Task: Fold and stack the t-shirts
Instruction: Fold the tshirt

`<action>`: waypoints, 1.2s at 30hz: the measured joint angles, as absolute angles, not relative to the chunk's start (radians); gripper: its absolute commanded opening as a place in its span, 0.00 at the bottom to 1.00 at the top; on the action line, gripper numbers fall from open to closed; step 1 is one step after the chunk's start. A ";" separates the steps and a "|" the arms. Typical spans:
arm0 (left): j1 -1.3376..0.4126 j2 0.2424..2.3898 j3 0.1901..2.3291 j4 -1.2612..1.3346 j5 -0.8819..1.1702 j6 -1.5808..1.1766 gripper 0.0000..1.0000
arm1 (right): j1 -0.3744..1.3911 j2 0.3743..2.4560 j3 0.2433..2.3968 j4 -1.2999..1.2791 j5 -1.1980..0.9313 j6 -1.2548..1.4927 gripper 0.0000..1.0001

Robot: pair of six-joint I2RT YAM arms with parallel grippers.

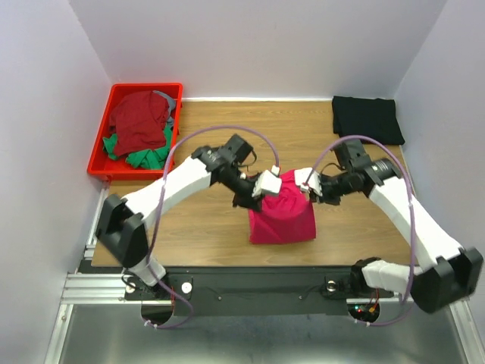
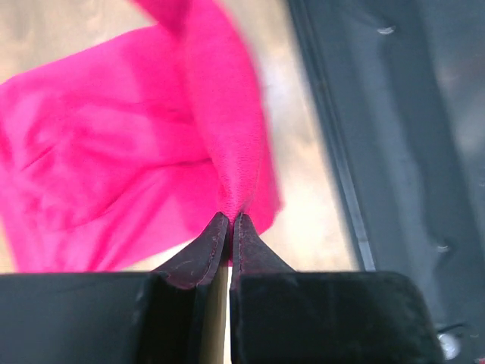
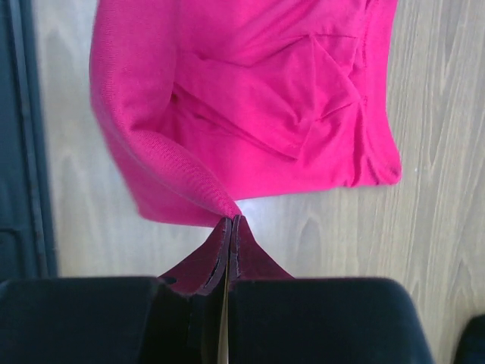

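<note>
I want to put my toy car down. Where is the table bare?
Bare table lies along the far edge, between the bin and the black shirt. The middle is crowded: left gripper and right gripper pinch the pink shirt there.

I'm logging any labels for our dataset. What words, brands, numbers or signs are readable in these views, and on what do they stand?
None can be read.
The pink shirt shows no print or tag in any view.
The black shirt is plain.
The bin bears no visible marking, and the shirts in it are too crumpled to show any.
</note>
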State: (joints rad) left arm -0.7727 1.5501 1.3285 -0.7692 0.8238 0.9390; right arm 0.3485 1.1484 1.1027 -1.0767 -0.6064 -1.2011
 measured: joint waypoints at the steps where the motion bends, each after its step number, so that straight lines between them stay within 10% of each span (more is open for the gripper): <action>1: -0.751 1.581 1.355 -0.783 0.828 0.955 0.00 | 0.347 1.181 1.112 -1.067 -0.606 -1.209 0.00; 21: -0.509 2.312 1.954 -0.927 0.773 0.999 0.03 | 0.198 1.904 1.361 -0.903 -0.648 -1.345 0.01; 36: -0.548 2.074 1.549 -0.887 0.805 0.967 0.00 | 0.282 1.706 1.079 -0.797 -0.653 -1.331 0.01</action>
